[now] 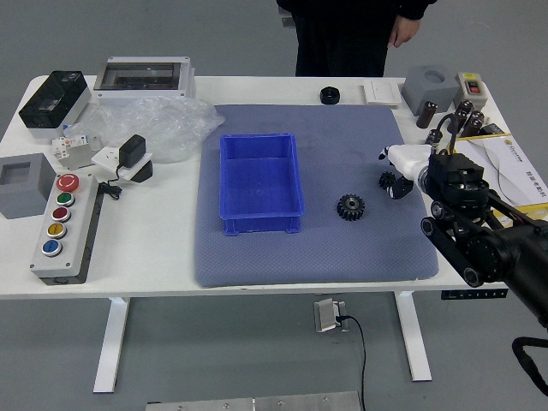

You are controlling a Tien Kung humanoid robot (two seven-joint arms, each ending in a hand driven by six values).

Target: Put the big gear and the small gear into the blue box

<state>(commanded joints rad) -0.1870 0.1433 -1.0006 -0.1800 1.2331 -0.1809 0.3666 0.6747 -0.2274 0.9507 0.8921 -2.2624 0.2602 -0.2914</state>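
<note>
My right hand [395, 170] reaches in from the right with its fingers open, right beside the small black gear [387, 179]. That gear lies toward the right of the blue mat, partly covered by the hand's dark thumb; whether they touch, I cannot tell. The big black gear [350, 206] lies flat on the mat, left of the hand and nearer the table's front edge. A blue box [259, 231] stands left of both gears, with nothing visible inside. My left hand is out of view.
On the left are a button panel [67, 227], grey blocks and clear plastic wrap [175, 124]. A black round part [330, 95] sits behind the mat [342, 128]. Papers and tools lie at the right. A person stands at the far side, one hand [403, 32] hanging by the body.
</note>
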